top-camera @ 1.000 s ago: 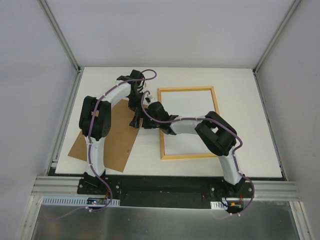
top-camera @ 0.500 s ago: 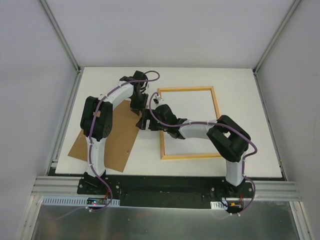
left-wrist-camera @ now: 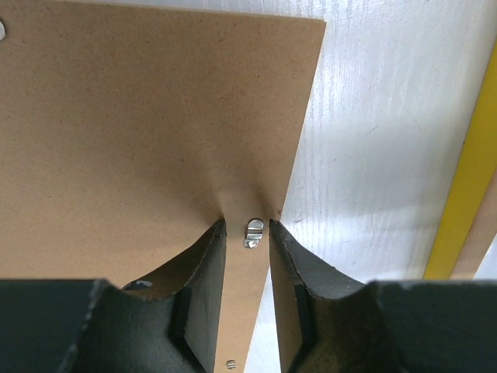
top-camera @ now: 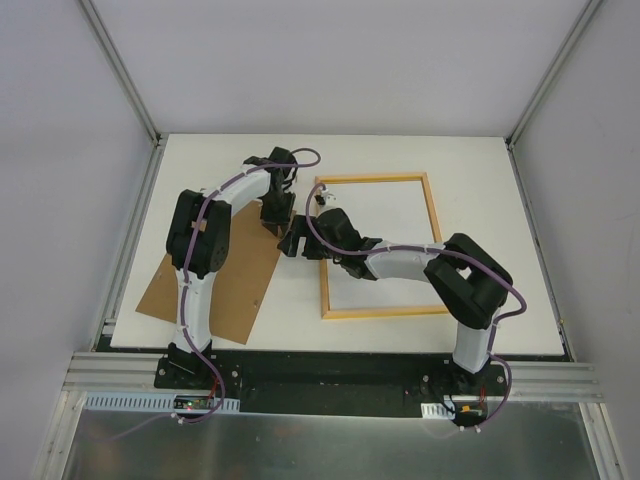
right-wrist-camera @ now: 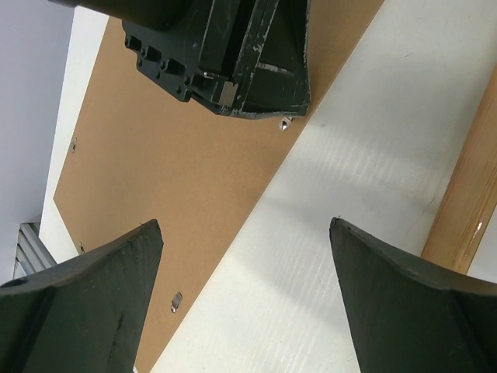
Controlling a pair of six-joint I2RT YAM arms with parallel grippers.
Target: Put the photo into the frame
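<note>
Two pincers crowd the strip btwn board and frame. Far left, the brown backing board [top-camera: 215, 275] lies flat on the table [top-camera: 480, 170]. My left pincer [left-wrist-camera: 247, 225] sits at its top-right corner, jaws slightly spread astride a small metal tab [left-wrist-camera: 253, 231] and pinching nothing. Right pincer [right-wrist-camera: 245, 225] gapes wide and empty beside it, prob. on standby. The frame [top-camera: 385, 313] lies flat at right, apparently back-up for loading. The photo is nowhere I can see.

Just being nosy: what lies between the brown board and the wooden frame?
Only bare white table; the right wrist view shows that strip running from board to frame.
</note>
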